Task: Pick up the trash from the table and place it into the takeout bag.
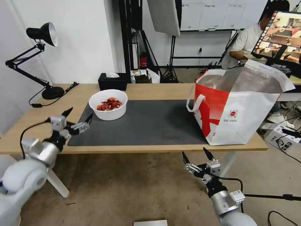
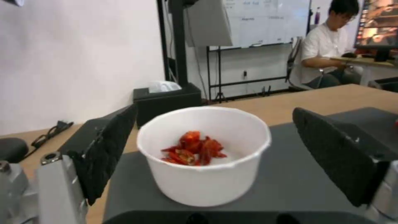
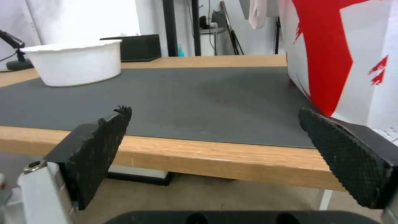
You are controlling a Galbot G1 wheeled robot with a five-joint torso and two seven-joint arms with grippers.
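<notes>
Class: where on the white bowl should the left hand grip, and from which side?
Probably on the white bowl's left rim, one finger inside and one outside the wall, approaching level from its front-left where the open left hand already faces it. The walls are upright, round, and it stands alone on the mat.

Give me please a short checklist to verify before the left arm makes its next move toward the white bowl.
1. Left gripper open: ok.
2. Left gripper facing the white bowl, not touching it: ok.
3. Bowl upright on the dark mat, red scraps inside: ok.
4. Takeout bag standing with mouth open: ok.
5. Right gripper open, just beyond the front table edge, out of the path: ok.
6. Room left inside the bag: cannot tell.
</notes>
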